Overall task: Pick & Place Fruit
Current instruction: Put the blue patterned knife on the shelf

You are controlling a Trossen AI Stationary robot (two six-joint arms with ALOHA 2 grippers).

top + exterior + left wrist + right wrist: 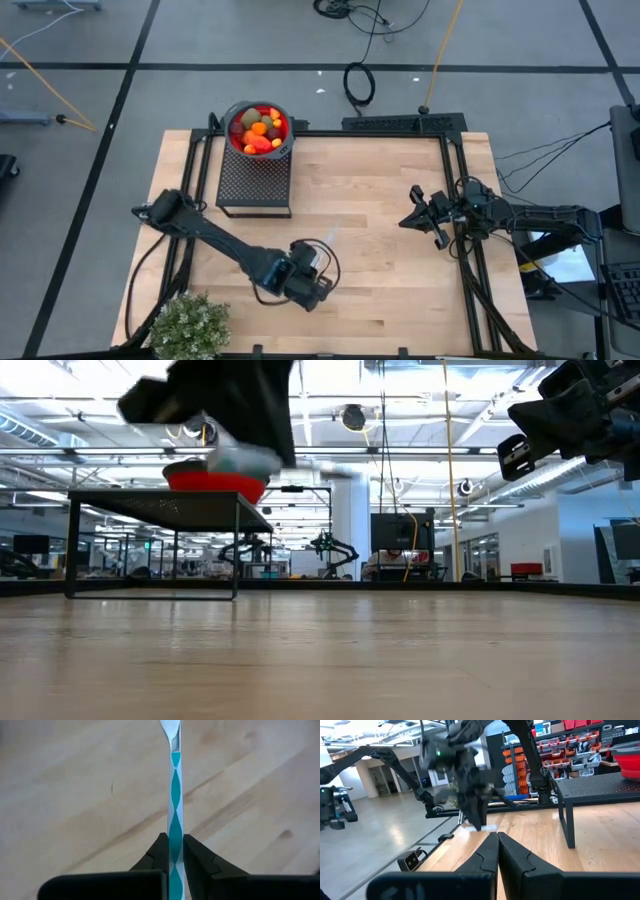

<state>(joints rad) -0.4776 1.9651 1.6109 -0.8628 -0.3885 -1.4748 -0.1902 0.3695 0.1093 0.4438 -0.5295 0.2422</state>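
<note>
While left gripper (322,262) hangs over table (380,200) near plant (190,325), high view: fruit (259,130) piled in bowl (283,112) atop black mesh stand (254,180); right gripper (412,218) well apart from stand, right side. Low view: red bowl on stand. Left wrist view: fingers (160,852) pinching thin white-teal utensil (175,795). Right wrist view: fingers (487,852) pressed together, nothing held.

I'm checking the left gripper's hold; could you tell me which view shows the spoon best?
The left wrist view: spoon clamped between the left gripper. The high and right wrist views show only a pale sliver; the low view shows a pale blur.
</note>
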